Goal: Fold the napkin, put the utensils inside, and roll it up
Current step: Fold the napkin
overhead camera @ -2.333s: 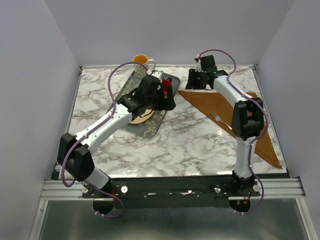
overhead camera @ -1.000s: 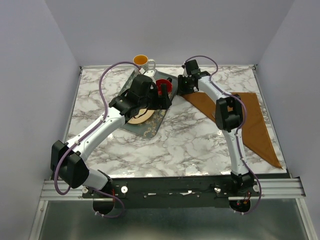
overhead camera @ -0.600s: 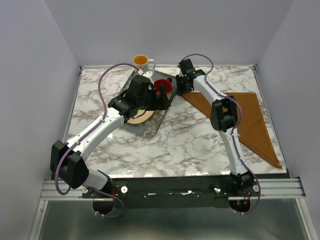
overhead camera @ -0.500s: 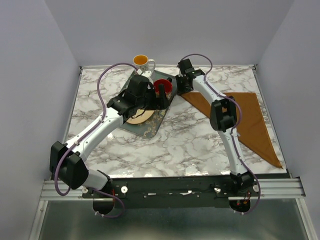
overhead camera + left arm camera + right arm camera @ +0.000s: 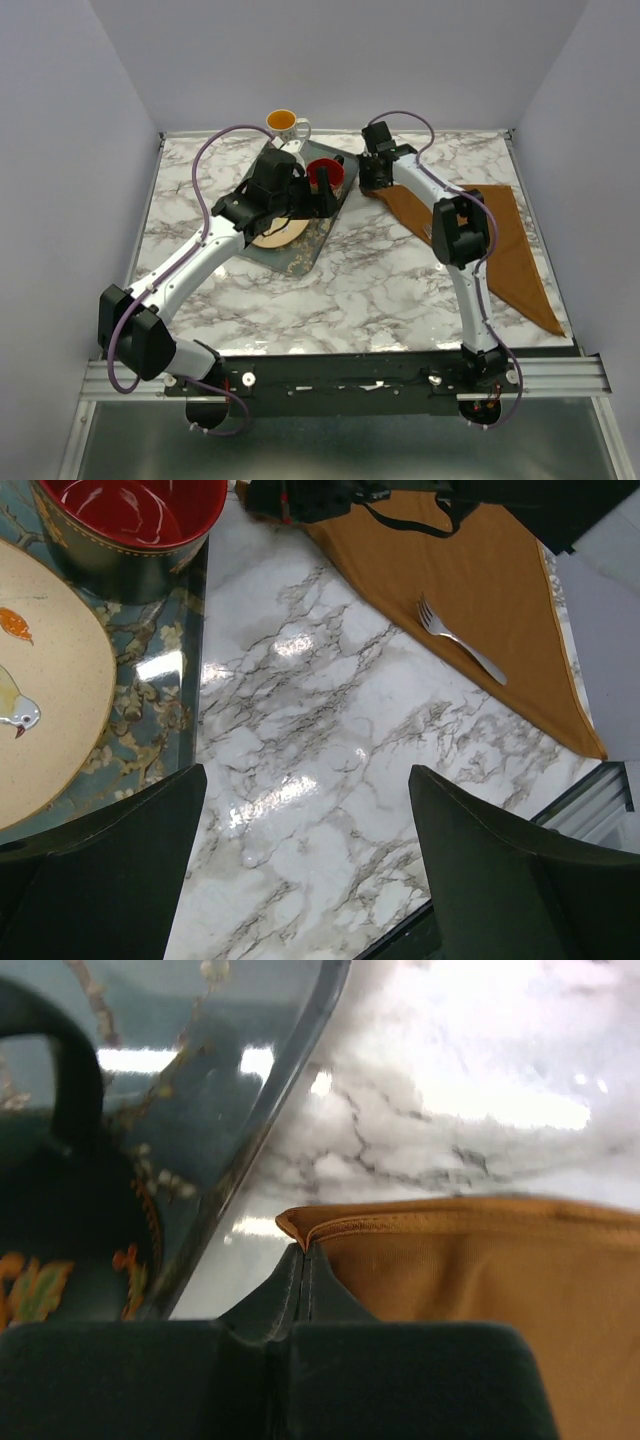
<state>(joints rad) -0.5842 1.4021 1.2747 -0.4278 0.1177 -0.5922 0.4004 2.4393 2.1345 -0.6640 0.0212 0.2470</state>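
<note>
The rust-brown napkin [image 5: 510,250] lies folded into a triangle on the right of the marble table, seen also in the left wrist view [image 5: 450,570]. My right gripper [image 5: 372,184] is at its far left corner, beside the tray. In the right wrist view the gripper [image 5: 303,1250] is shut, pinching the hemmed corner of the napkin [image 5: 470,1280]. A silvery fork [image 5: 462,652] rests on the cloth; in the top view my right arm hides it. My left gripper [image 5: 325,196] hovers over the tray's right edge, open and empty [image 5: 305,780].
A dark green patterned tray [image 5: 300,255] holds a cream plate [image 5: 280,232] and a dark green mug with a red inside [image 5: 325,172]. A white mug [image 5: 284,122] with an orange inside stands behind it. The tray's rim [image 5: 200,1110] lies just left of the pinched corner.
My right gripper came down and slightly left to the napkin's corner by the tray and closed on it. The left arm drew back slightly over the tray.
</note>
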